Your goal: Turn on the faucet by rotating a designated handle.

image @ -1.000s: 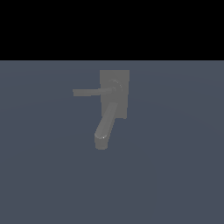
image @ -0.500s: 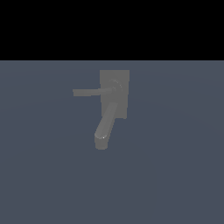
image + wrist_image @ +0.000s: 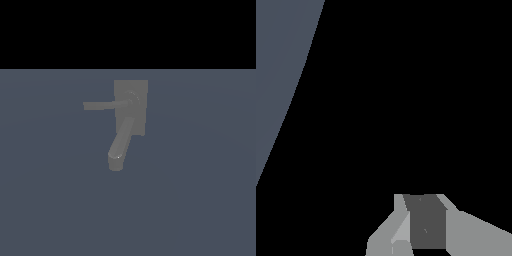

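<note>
The matte grey faucet [image 3: 131,107] stands on the slate floor in the middle of the exterior view, with a flat back plate, a thick rounded spout [image 3: 120,147] pointing down toward the camera, and a thin bar handle [image 3: 105,105] reaching from its round hub toward the exterior view's left. The arm does not show in the exterior view. In the wrist view only my gripper [image 3: 421,198] shows, two light grey fingers [image 3: 401,230] with a dark face between them. No faucet shows there. I cannot tell whether the jaws are open or shut.
The slate floor [image 3: 200,200] spreads around the faucet, under a black background. In the wrist view a strip of the floor [image 3: 281,60] shows at one edge and the rest is black.
</note>
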